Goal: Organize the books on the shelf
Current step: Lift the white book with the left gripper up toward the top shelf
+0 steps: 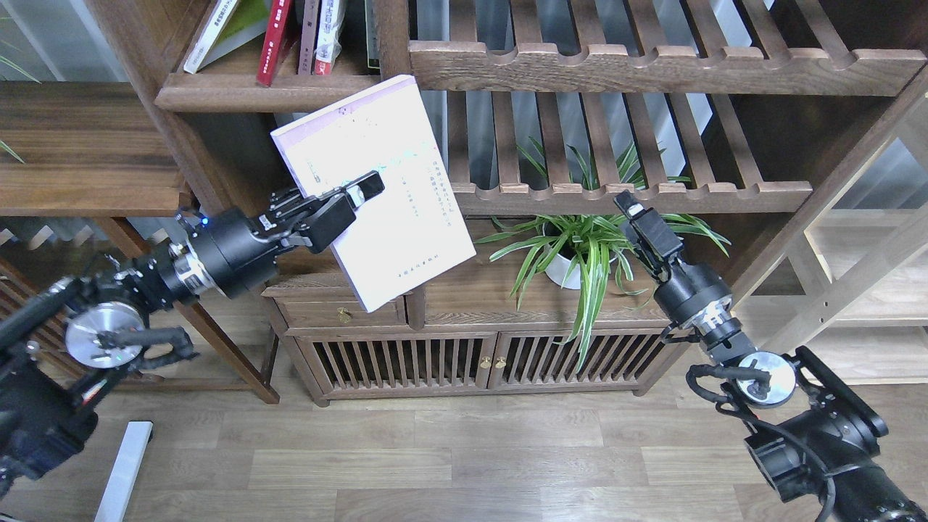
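White-lavender book [377,196] hangs tilted in the air just below the shelf [254,93], clenched in the left tool [346,199]. The right tool [638,212] idles near the plant [580,246]; I cannot tell its state. Raised carelessly, the book's upper corner could jam under the board's edge and twist loose.

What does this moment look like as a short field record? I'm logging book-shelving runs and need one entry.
held item: thick white-lavender book, tilted, in the air below the shelf
left claw: shut on the book's edge
right claw: holds nothing, near the potted plant; open or shut unclear
shelf: solid board, upper left
books on shelf: red book and others, leaning
task state: held book not yet shelved
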You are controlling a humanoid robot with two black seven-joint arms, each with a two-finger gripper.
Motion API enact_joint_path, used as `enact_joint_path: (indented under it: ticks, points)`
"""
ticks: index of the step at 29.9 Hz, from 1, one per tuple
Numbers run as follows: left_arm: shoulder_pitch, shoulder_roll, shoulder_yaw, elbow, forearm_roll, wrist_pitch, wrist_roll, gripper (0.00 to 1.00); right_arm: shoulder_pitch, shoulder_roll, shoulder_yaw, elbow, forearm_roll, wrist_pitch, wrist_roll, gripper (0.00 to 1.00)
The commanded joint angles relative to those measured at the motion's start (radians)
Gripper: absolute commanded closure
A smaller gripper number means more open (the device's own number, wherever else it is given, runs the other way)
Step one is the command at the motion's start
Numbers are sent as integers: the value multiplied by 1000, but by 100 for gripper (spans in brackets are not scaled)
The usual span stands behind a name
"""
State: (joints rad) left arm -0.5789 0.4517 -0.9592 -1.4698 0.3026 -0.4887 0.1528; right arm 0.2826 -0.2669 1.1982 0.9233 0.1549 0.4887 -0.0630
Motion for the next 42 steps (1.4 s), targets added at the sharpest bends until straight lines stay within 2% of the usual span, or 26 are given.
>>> enact_joint_path:
  ticks: [1,3,7,10,14,21,32,42]
  points:
    - [20,-1,-110,-73,70,0,68,100,3,0,4,-20,0,0,0,5]
    - [37,-1,-157,-112,92,0,103,100,3,0,4,-34,2,0,2,5]
    - [50,-8,-265,-182,134,0,203,100,6,2,7,-72,2,0,2,5]
    - [54,-11,-349,-219,193,0,237,100,12,3,7,-84,3,0,3,5]
    - [85,-11,-434,-233,228,0,238,100,12,6,7,-95,5,0,5,5]
    - [139,-27,-492,-290,277,0,238,100,50,5,9,-136,3,0,8,5]
    - [146,-272,-618,-304,496,0,237,100,58,-3,15,-135,6,0,8,5]
    - [134,-301,-627,-305,555,18,232,100,63,0,18,-136,5,0,5,5]
